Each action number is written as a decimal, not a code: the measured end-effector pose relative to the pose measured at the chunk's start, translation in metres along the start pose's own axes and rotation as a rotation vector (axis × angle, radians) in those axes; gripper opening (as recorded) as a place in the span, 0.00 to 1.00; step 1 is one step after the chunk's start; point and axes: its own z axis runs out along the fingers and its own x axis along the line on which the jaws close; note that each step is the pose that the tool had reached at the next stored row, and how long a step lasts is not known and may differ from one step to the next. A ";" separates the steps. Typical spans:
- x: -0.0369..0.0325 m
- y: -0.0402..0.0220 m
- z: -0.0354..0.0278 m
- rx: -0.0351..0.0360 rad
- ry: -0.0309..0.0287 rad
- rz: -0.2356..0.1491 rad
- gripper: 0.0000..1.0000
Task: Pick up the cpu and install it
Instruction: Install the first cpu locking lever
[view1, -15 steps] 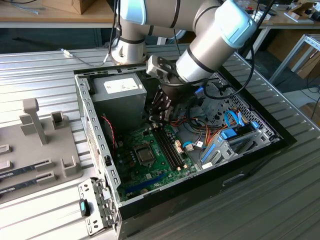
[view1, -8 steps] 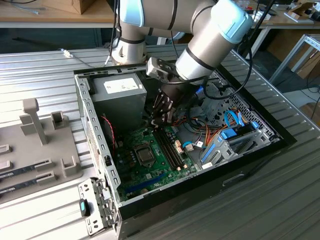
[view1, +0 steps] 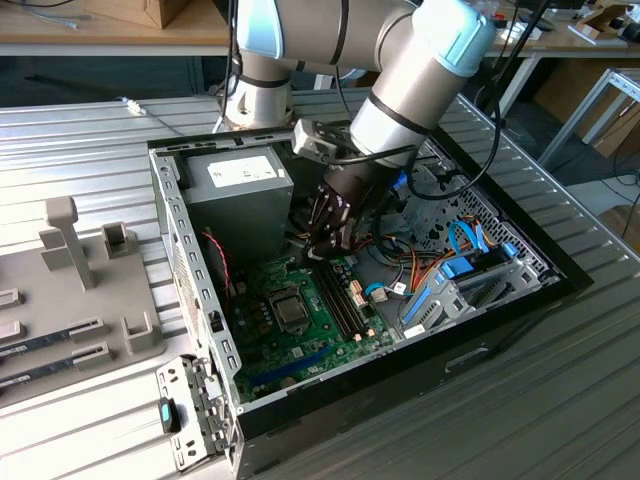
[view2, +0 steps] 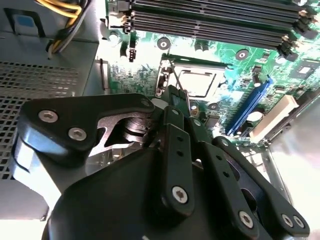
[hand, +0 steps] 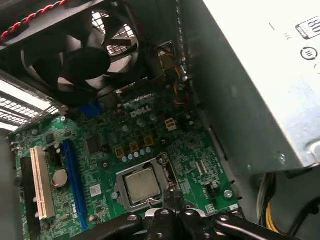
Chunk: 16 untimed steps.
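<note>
Silvery cpu (hand: 142, 184) seated in motherboard (hand: 100, 150) socket inside case (view1: 190, 250); fingers (view2: 175, 107) pressed together, empty, just beside socket.

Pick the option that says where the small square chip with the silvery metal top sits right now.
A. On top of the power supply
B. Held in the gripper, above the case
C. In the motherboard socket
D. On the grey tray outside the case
C: in both wrist views the small square cpu with the silvery metal top lies flat inside the metal-framed socket on the green motherboard, with the black gripper close beside that socket.
</note>
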 end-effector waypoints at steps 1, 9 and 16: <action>0.0000 0.0000 0.0000 0.0000 -0.0001 0.000 0.11; 0.0000 0.0001 0.0009 0.0921 -0.0377 0.009 0.11; -0.0001 0.0002 0.0016 0.1827 -0.0744 0.017 0.11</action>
